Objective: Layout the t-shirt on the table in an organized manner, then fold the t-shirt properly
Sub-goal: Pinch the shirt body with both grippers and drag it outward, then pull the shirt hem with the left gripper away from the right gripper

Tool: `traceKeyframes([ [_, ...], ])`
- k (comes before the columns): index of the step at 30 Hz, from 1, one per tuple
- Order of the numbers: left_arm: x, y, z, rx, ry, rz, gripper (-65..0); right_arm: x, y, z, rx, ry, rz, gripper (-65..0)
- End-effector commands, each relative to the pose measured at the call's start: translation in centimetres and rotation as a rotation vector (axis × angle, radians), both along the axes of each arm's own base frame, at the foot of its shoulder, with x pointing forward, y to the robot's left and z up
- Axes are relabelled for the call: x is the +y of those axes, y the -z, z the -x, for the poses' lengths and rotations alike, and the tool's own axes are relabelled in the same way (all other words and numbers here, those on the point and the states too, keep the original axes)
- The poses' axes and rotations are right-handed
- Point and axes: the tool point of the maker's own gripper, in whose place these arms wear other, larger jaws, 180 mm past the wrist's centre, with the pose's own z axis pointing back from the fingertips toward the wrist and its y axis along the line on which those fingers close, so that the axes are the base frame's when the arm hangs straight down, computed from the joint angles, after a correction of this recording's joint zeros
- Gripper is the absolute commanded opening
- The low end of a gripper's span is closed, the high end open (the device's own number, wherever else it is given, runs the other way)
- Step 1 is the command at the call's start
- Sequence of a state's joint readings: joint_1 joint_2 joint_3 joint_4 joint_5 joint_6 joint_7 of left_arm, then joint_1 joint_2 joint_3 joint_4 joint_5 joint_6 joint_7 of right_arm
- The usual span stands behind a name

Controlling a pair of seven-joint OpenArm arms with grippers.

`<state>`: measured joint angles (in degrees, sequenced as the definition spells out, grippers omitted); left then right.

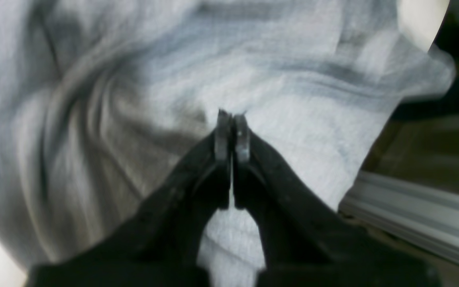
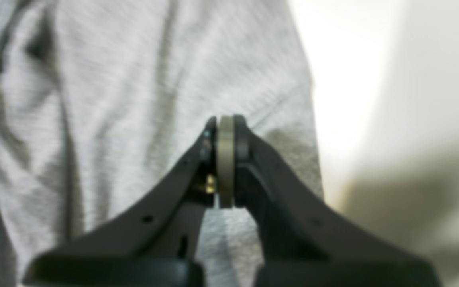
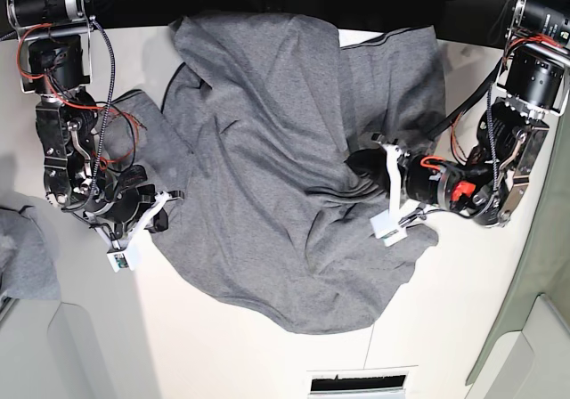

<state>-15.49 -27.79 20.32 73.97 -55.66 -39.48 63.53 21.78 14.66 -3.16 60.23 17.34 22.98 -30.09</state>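
The heather-grey t-shirt (image 3: 285,150) lies crumpled and partly spread across the middle of the white table (image 3: 463,274). On the right of the base view, my left gripper (image 3: 358,164) is shut on a bunched fold of the shirt's right side, and creases radiate from its tips. The left wrist view shows its jaws (image 1: 232,116) pressed together against the t-shirt (image 1: 142,79). My right gripper (image 3: 166,205) sits at the shirt's left edge by a sleeve. Its jaws (image 2: 225,119) are shut, with the t-shirt (image 2: 134,79) stretched in long folds past them.
A smaller scrap of grey cloth (image 3: 22,256) lies at the far left edge. Pale bin-like corner pieces (image 3: 89,350) and a slotted opening (image 3: 356,383) line the near side. An aluminium rail (image 1: 412,215) runs past the table edge beside the left arm.
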Motion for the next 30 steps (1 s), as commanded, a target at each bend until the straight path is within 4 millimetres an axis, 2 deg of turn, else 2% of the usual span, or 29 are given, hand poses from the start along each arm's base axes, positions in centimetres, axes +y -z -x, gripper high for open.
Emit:
traceKeyframes([
  [1, 1.1, -0.7, -0.3, -0.019, -0.013, 0.003, -63.7, -0.3, -2.1, -2.2, -0.068, 0.009, -0.019, -65.0],
  [7, 6.4, 1.5, 3.2, 0.056, -0.129, -0.047, -63.7, -0.5, -0.5, -1.8, -0.010, -0.006, -0.030, -65.0],
  [11, 7.5, 3.7, 6.1, 0.108, -0.136, -0.102, -63.7, -0.3, 0.8, -0.5, 0.025, -0.017, -0.038, -65.0],
  [15, 9.8, 5.6, 6.8, 0.064, -0.118, -0.241, -63.7, -0.6, 2.6, 1.6, 0.085, -0.018, -0.028, -65.0],
  [17, 11.1, 6.0, 6.1, 0.031, -0.116, -0.301, -63.7, -0.9, 3.7, 2.8, 0.121, -0.017, -0.021, -65.0],
  [20, 14.1, 6.3, 3.9, -0.003, -0.179, -0.415, -63.7, -2.1, 4.9, 4.7, 0.169, -0.011, -0.002, -65.0],
  [25, 19.0, 5.8, -0.2, -0.043, -0.292, -0.547, -63.7, -3.8, 5.5, 7.7, 0.220, 0.017, -0.041, -65.0],
  [28, 20.2, 4.7, -2.9, -0.074, -0.340, -0.550, -63.7, -3.9, 5.4, 9.8, 0.237, -0.002, -0.048, -65.0],
  [30, 20.1, 3.7, -4.9, -0.108, -0.360, -0.539, -63.7, -3.2, 5.3, 11.3, 0.245, -0.024, -0.056, -65.0],
])
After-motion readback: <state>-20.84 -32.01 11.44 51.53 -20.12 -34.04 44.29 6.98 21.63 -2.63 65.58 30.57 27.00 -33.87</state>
